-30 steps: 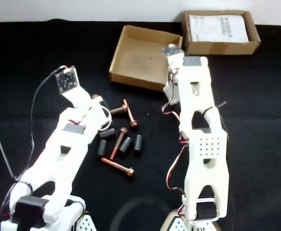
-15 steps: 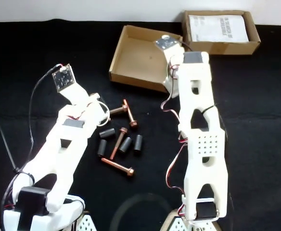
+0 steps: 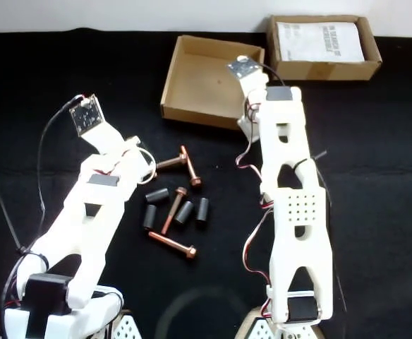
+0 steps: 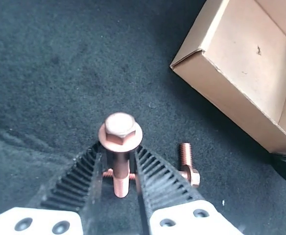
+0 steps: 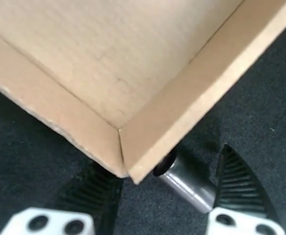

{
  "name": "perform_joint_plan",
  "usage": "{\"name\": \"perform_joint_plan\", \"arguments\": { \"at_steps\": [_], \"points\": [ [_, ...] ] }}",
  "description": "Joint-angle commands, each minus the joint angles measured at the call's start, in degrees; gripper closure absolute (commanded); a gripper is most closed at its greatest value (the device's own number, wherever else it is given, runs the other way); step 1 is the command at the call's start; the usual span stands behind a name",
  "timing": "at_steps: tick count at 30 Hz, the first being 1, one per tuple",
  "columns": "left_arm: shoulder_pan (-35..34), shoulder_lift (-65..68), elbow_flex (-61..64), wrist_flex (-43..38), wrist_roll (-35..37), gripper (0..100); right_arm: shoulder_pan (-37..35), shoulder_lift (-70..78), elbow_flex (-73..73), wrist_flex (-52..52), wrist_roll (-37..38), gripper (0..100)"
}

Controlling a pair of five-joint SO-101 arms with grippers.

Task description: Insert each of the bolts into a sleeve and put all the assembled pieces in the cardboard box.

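Note:
My left gripper [image 4: 118, 166] is shut on a copper bolt [image 4: 120, 134], head pointing away from the wrist, above the black cloth. It is held left of the loose pile in the high view. My right gripper [image 5: 171, 164] stands open at the near right corner of the open cardboard box [image 3: 206, 85]. A dark sleeve [image 5: 187, 183] lies between its fingers, against one finger, its end tucked under the box corner [image 5: 128, 147]. Several loose bolts [image 3: 172, 210] and dark sleeves [image 3: 185, 212] lie on the cloth between the arms.
A second cardboard box [image 3: 322, 46] holding a printed sheet stands at the back right. One loose bolt [image 4: 189, 164] lies just beyond my left gripper. Thin cables hang beside both arms.
The left arm has drawn a little to the left with the bolt in its grip. The right arm's gripper has shifted slightly forward over the box corner.

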Motion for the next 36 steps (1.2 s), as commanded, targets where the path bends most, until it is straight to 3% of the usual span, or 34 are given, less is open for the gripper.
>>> {"name": "perform_joint_plan", "arguments": {
  "at_steps": [1,5,14,26,32,36],
  "points": [
    [-0.5,-0.1,-3.0,-1.1,0.3,99,1.5,-0.6,-2.2,0.5,0.2,78.9],
    [-0.5,-0.1,-3.0,-1.1,0.3,99,1.6,-0.7,-4.3,5.6,0.2,85.1],
    [-0.4,-0.1,-3.0,-1.1,0.3,99,2.1,-0.9,-16.1,23.9,0.3,78.8],
    [-0.3,-0.1,-3.0,-1.0,0.1,99,3.5,-1.0,-19.8,25.6,0.6,78.6],
    [-0.3,-0.1,-3.0,-1.0,0.1,99,3.3,-3.1,-10.2,25.5,0.9,78.6],
    [-0.3,0.0,-3.0,-1.0,0.0,99,1.5,-8.7,1.0,25.5,8.9,78.6]
  ]
}}
